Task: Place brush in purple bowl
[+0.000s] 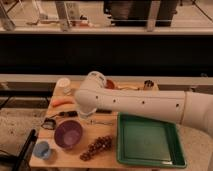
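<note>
Reaching in from the right, the white arm [140, 105] stretches across the counter [60, 160] and bends down at its rounded end. The claw [86, 116] is tucked beneath it, well above the counter near the purple bowl [68, 135]; whether released or clenched cannot be told. One brush [57, 119] lies on the counter beside the bowl's upper left, outside it. One blue cup [42, 149], one green tray [150, 146], one grape bunch [97, 146].

The white arm [145, 102] is spanning the tabletop [111, 129] from the right. Its tool [86, 115] is sitting mostly hidden under the round joint, well above the tabletop beside the brush [60, 118]. The brush is lying on the tabletop, just beside the purple bowl [68, 134] and outside it. 1 green tray [147, 140] is sitting to the right.
</note>
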Controlling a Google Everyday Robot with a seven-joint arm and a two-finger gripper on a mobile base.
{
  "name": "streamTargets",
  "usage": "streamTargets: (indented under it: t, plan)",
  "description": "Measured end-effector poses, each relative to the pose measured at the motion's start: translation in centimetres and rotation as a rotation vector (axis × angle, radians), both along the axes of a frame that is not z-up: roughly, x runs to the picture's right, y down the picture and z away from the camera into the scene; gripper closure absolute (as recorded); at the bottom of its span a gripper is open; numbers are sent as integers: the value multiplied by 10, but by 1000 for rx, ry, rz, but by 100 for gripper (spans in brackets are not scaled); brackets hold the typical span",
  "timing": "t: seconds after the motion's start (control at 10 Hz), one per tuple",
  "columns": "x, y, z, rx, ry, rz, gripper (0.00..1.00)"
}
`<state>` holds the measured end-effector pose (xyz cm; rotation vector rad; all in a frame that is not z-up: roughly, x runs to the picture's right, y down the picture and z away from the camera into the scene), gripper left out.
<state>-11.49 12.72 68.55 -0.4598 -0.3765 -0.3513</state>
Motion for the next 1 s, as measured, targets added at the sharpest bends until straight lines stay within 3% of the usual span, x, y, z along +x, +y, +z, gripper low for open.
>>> streamTargets:
  t: [0.1,0.2,0.5,1.0]
  plan:
    - [0,0,0,8,6,9,22]
    - [1,0,0,11,8,15,20]
    - [1,-2,2,11,-6,51,20]
    - [-16,-10,17,1,-68,58,20]
